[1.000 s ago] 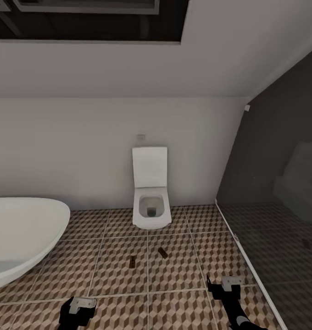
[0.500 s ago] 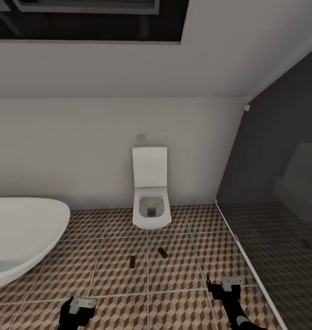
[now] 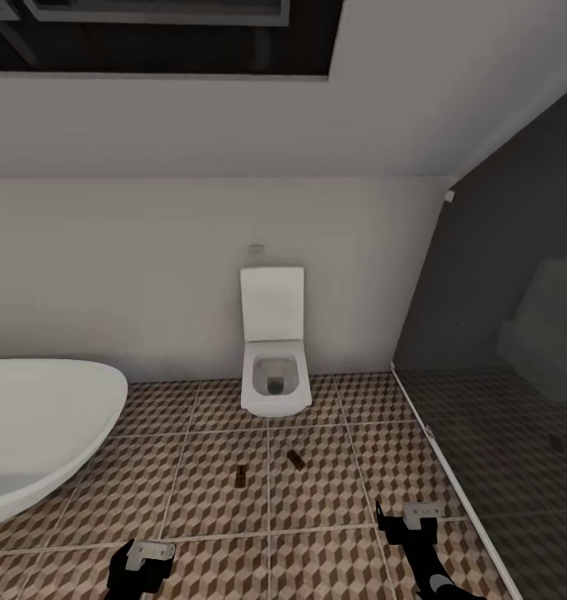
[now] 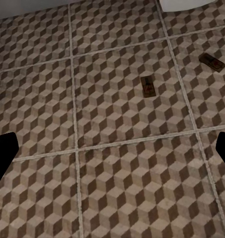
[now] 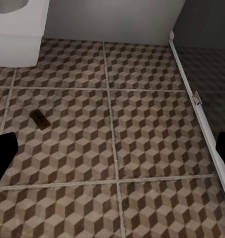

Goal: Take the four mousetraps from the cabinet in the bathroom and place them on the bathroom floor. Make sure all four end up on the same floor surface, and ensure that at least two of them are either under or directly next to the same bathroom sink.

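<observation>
Two mousetraps (image 3: 241, 476) (image 3: 295, 459) are seen lying apart on the bathroom floor (image 3: 317, 500) before the toilet (image 3: 273, 367). Left gripper (image 3: 140, 560) and right gripper (image 3: 410, 518) are held wide, empty.

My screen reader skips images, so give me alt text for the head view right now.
Two mousetraps lie apart on the cube-patterned bathroom floor in front of a white toilet with its lid up. A white tub sits at left, dark shower glass at right, and both grippers hang low, empty.
</observation>
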Controlling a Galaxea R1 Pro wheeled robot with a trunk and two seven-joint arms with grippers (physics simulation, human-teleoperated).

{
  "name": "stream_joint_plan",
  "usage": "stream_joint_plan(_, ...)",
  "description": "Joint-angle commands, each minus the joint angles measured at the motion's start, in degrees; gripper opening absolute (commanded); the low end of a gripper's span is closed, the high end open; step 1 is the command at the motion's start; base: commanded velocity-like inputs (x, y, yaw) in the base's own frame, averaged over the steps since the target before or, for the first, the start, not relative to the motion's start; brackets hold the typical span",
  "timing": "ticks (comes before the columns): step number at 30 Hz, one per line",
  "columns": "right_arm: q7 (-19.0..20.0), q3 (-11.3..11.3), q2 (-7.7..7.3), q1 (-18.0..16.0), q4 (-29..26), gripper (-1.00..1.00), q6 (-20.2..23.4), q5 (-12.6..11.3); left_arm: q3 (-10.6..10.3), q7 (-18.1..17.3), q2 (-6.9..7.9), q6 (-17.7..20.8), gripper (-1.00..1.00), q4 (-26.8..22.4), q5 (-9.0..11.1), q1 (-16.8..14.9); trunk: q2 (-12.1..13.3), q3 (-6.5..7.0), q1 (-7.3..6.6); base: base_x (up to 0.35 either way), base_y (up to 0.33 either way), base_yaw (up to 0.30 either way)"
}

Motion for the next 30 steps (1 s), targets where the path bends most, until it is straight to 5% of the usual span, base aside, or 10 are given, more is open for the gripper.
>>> stream_joint_plan(1, -0.1, 0.5, 0.00, 0.0, 0.0, 1.00, -0.1, -0.5, -0.5, 0.1, -0.03, -0.3, 1.00, 0.2, 0.3, -0.1, -0.1, -0.11, 0.03, 0.000, 0.000, 0.000)
stream_joint_plan(18, -0.1, 0.5, 0.56, 0.3, 0.1, 1.00, 0.1, -0.5, -0.5, 0.1, 0.04, -0.3, 1.00, 0.2, 0.3, -0.1, -0.1, -0.11, 0.03, 0.000, 0.000, 0.000)
stream_joint_plan(30, -0.1, 0.5, 2.38, 4.4, 0.1, 1.00, 0.1, -0.5, -0.5, 0.3, 0.05, 2.3, 1.00, 0.2, 0.3, 0.0, -0.1, -0.11, 0.03, 0.000, 0.000, 0.000)
